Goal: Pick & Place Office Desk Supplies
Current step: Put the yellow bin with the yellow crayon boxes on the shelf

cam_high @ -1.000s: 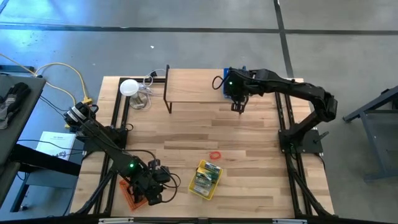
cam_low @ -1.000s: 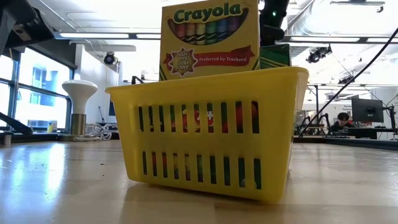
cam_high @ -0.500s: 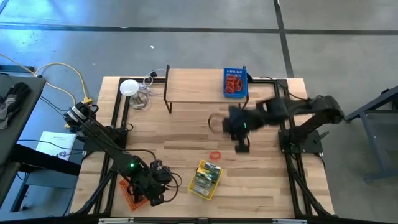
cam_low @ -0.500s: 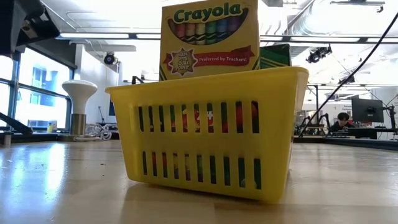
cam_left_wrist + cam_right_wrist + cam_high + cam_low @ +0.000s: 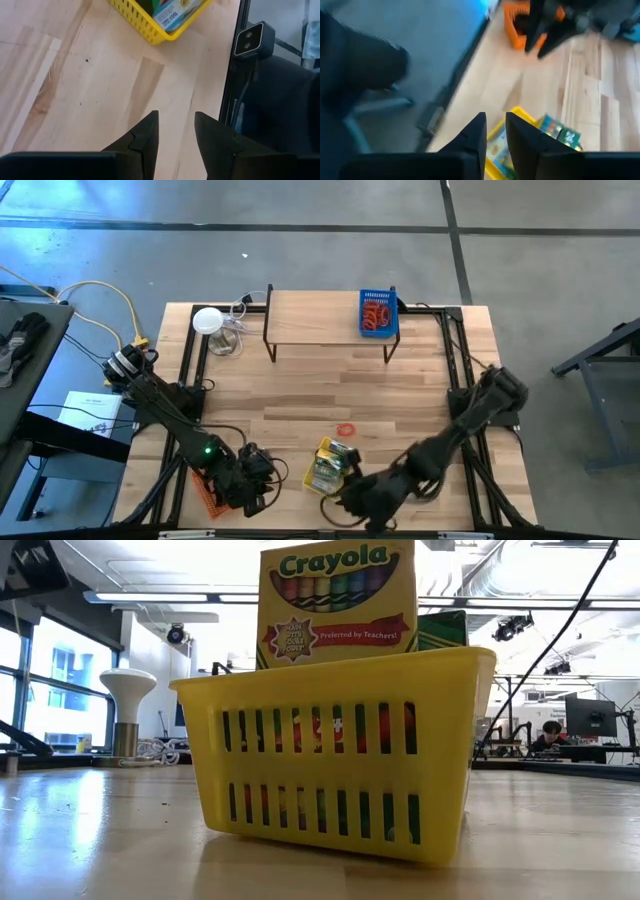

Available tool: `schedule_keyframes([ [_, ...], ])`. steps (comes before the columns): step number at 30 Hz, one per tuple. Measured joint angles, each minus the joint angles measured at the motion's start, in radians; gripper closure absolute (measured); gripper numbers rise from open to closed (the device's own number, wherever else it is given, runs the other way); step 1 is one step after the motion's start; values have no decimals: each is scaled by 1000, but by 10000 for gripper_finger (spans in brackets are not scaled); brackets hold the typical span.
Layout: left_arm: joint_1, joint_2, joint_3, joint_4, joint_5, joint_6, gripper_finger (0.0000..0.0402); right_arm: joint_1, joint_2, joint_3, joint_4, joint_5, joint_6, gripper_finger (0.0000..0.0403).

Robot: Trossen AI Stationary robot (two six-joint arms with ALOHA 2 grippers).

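A single red rubber band [image 5: 346, 429] lies flat on the wood. More red bands fill a blue basket [image 5: 378, 315], which stands on a raised shelf at the far edge. A yellow basket [image 5: 331, 467] holds a Crayola box [image 5: 337, 602]. My left gripper [image 5: 262, 476] [image 5: 175, 124] is open over bare wood, between the yellow basket and an orange basket [image 5: 208, 492]. My right gripper [image 5: 347, 498] [image 5: 495, 131] hangs at the near edge beside the yellow basket [image 5: 540, 136], its fingers a narrow gap apart and holding nothing.
A white bulb-shaped lamp with a pale cord stands at the far left corner. The shelf's black legs [image 5: 268, 330] rise from the table there. Black frame rails [image 5: 460, 370] run along both sides. Bare wood lies mid-table around the loose band.
My right arm has swung from the blue basket at the far edge, across the table's middle, down to the near edge beside the yellow basket. The blue basket now stands uncovered on the shelf.
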Motion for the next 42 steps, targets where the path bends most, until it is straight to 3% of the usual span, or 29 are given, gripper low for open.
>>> schedule_keyframes([
  [6,-23,0,0,0,-83,51,280,2,111,-1,8,131,14,305],
  [13,-23,0,-3,0,-138,115,280,-12,192,-1,56,95,87,221],
  [17,-24,0,-3,-1,-139,130,280,-5,258,-1,82,46,106,196],
  [27,-41,0,-3,-3,-138,129,280,-12,319,-1,122,172,165,203],
  [35,-70,0,-3,-4,-138,102,280,-20,353,0,29,151,328,204],
  [42,-88,0,-3,-3,-163,96,280,-18,382,0,3,150,349,204],
])
